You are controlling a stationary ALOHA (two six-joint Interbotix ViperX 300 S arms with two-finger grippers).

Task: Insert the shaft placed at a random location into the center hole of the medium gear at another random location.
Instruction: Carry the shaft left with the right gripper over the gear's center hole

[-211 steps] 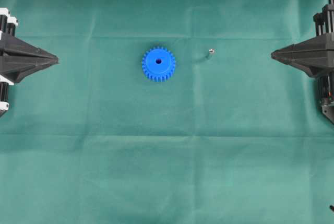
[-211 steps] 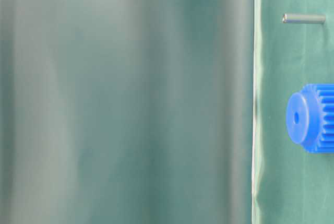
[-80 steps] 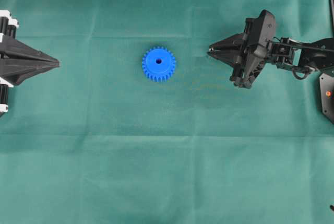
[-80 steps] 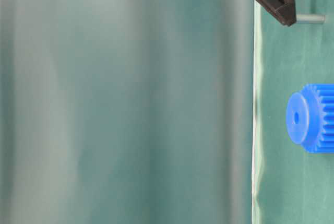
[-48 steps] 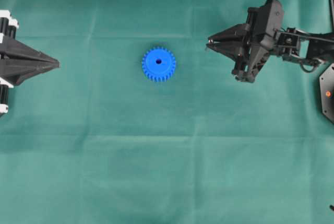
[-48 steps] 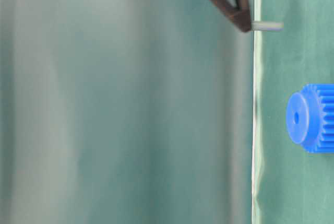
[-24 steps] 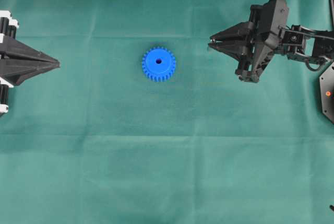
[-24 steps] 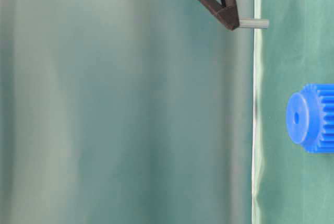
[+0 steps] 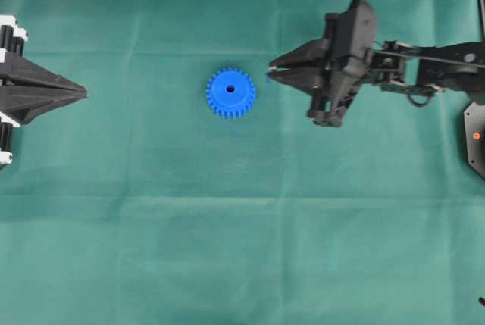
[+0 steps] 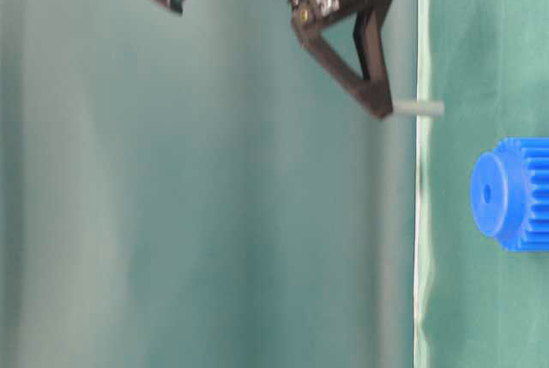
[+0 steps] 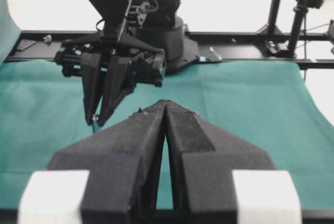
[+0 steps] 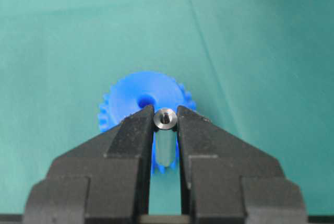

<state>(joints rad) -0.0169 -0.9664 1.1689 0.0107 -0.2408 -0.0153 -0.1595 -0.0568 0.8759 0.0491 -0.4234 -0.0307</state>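
The blue medium gear (image 9: 230, 92) lies flat on the green cloth, its center hole (image 9: 230, 89) showing dark and uncovered. My right gripper (image 9: 270, 70) hovers just right of the gear, shut on the shaft. In the right wrist view the shaft (image 12: 165, 119) is a small silvery pin pinched between the fingertips, with the gear (image 12: 133, 98) and its hole (image 12: 146, 100) just beyond. From table level, the shaft (image 10: 420, 109) sticks out of the gripper tip above the cloth, off to one side of the gear (image 10: 515, 194). My left gripper (image 9: 83, 95) rests shut at the far left, holding nothing.
Green cloth (image 9: 242, 234) covers the whole table. The right arm (image 9: 424, 64) reaches in from the right edge. The left wrist view shows the right gripper (image 11: 99, 119) across the table, with a black frame rail and stands behind it.
My right gripper has moved left toward the gear, carrying the shaft above the cloth. The left gripper and the gear have not moved.
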